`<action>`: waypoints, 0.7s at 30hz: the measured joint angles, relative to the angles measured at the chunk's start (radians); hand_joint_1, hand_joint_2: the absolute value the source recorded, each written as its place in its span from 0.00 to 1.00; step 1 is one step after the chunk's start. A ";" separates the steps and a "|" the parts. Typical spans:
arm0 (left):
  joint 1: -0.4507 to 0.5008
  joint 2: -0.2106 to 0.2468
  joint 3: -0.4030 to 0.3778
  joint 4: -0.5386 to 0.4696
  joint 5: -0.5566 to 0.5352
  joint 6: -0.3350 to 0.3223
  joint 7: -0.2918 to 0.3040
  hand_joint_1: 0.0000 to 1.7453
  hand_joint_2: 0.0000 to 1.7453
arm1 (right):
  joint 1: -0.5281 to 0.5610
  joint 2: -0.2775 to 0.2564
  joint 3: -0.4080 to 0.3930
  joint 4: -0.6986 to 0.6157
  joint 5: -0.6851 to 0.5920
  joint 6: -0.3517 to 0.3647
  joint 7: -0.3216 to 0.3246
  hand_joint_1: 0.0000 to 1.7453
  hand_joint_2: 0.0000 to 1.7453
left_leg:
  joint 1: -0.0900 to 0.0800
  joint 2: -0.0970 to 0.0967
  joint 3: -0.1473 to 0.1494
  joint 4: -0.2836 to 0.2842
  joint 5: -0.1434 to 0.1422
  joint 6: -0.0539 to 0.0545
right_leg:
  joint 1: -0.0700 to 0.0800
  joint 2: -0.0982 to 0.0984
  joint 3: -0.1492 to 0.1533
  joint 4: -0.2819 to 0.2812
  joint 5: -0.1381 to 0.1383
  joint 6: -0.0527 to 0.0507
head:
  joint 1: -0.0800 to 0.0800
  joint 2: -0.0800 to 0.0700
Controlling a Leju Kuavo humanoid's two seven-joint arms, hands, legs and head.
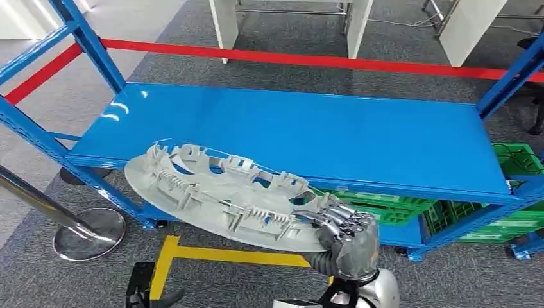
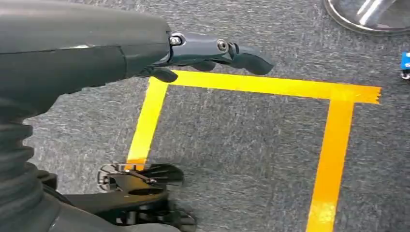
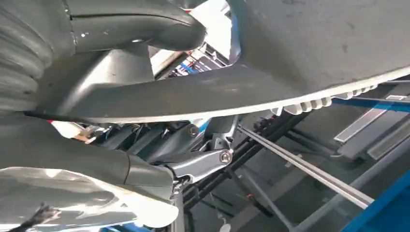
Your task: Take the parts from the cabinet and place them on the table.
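The right hand (image 1: 346, 234) has its fingers (image 1: 337, 215) clamped on the near edge of a large, pale grey, ribbed plastic disc-shaped part (image 1: 218, 196), which juts out leftward from them over the front lip of the glossy blue metal shelf (image 1: 333, 135). Carrying looks under way — placement is left. The left hand (image 2: 212, 50) hangs over grey carpet, its fingers loosely apart, holding nothing.

Grey carpet floor (image 1: 244, 282) with yellow tape lines (image 1: 212, 255) marking a square just left of the right robot hand (image 1: 343, 234). Farther left of it stands a chrome post (image 1: 38, 202) on a round base (image 1: 90, 234). Green plastic crates (image 1: 475, 215) sit to its right. Well beyond it runs a red barrier bar (image 1: 308, 60), with white furniture legs (image 1: 224, 25) behind.
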 joint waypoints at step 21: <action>-0.001 0.000 -0.006 0.000 0.012 0.003 0.002 0.00 1.00 | -0.002 0.003 -0.006 0.032 -0.007 0.000 0.000 1.00 1.00 | -0.007 0.001 0.090 -0.300 0.181 0.036 | 0.007 0.006 0.061 -0.009 -0.045 0.030 | 0.006 0.000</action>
